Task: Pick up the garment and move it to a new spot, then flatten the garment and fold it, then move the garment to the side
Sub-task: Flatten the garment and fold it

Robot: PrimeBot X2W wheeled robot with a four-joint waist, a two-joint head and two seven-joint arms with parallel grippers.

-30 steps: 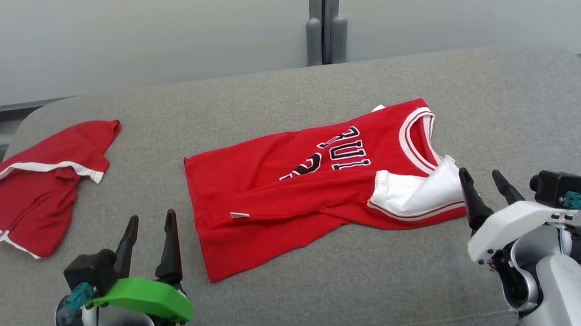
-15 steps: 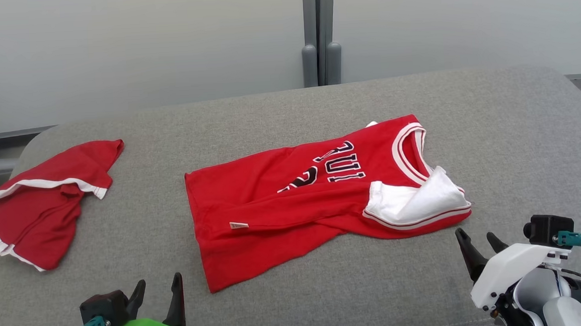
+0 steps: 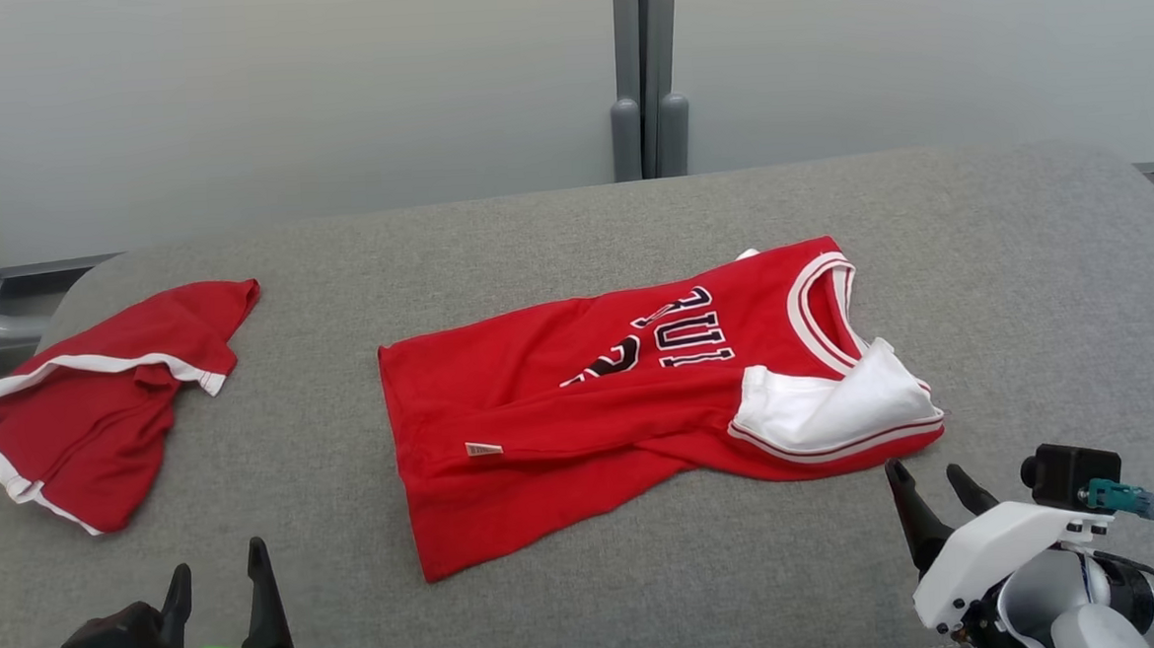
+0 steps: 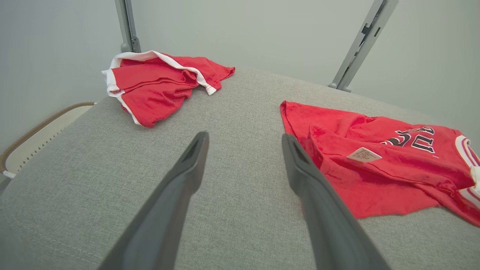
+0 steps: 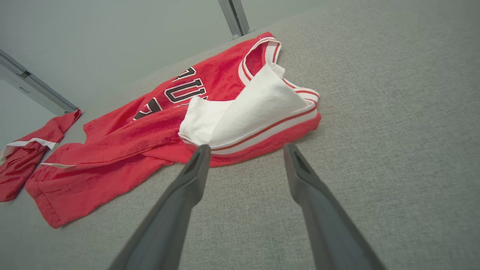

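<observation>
**Red jersey (image 3: 581, 403) lying centred, both hands spread wide**

It is lying rumpled at the middle of the grey padded surface (image 3: 1029, 271). The left hand (image 3: 218, 560) is hovering near-left, the right hand (image 3: 924, 469) just beside its white-lined right end, both empty.

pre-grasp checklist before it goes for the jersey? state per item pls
1. Left gripper open and empty: ok.
2. Right gripper open and empty: ok.
3. Both grippers clear of the jersey: ok.
4. Jersey lying flat: not ok. A shoulder is turned over showing white lining, and the near edge is creased.
5. Jersey apart from the second red garment: ok.
6. Bare grey surface free for a new spot: ok.
</observation>
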